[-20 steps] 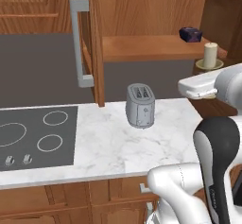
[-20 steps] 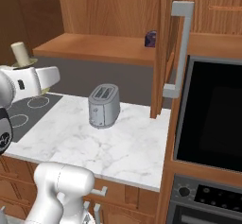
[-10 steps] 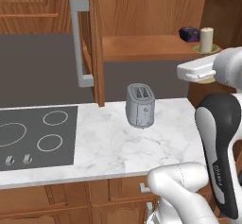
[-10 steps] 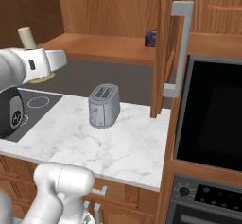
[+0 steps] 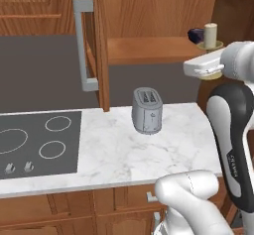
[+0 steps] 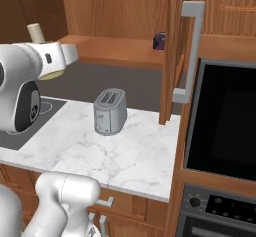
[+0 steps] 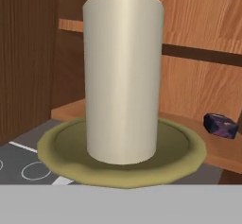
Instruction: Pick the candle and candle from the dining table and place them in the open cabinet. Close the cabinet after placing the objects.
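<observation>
Gripper (image 5: 211, 72) closed narrow on the candle (image 5: 211, 35) — held from below by its brass dish, cream stub standing upright above the white hand. Carried at the height of the wooden shelf (image 5: 149, 49) of the open cabinet (image 5: 149, 16), at the shelf's right end in the left base view and off its left end in the right base view; whether the dish touches the board cannot be told. Up close, thick cream cylinder (image 7: 122, 76) seated in the middle of a wide olive-gold saucer (image 7: 189, 147), tiny dark wick at the top, wood panelling behind. Small dark purple object (image 5: 196, 34) lying on the shelf just beside the candle, further back toward the rear wall. Cabinet door (image 5: 92, 40) swung open, long grey bar handle (image 5: 83, 43) facing out. Below — grey toaster (image 5: 147, 110) upright on the white marble counter (image 5: 149, 149), black hob (image 5: 34, 142) at its left, black oven (image 6: 222, 126) at its right.
</observation>
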{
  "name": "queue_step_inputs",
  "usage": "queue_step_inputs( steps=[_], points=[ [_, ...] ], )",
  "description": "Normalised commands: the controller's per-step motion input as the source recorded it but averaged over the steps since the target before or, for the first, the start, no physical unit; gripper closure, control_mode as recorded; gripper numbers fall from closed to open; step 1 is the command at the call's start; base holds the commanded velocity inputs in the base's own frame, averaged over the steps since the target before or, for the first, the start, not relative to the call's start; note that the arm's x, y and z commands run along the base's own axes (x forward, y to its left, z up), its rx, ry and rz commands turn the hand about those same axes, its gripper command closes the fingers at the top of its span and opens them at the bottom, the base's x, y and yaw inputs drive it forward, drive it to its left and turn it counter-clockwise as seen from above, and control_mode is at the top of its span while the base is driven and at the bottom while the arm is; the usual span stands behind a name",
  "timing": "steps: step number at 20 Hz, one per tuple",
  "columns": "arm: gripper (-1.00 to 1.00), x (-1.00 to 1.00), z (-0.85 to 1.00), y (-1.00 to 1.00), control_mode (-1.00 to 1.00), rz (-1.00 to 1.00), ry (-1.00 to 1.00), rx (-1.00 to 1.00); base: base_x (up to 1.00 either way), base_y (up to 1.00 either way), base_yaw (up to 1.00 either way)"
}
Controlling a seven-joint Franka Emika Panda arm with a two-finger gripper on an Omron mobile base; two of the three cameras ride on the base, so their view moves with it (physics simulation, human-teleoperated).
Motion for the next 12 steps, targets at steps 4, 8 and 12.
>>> queue_step_inputs(
  steps=[4,8,12],
  points=[
    [1.0,0.55,0.0,0.01,-1.0,0.02,0.0,0.04,0.0,0.0,0.0],
    [1.0,0.45,0.0,0.38,-1.0,0.0,0.0,0.04,0.0,0.0,0.0],
    [1.0,0.39,0.0,0.38,-1.0,0.0,0.0,0.02,0.0,0.0,0.0]
  ],
)
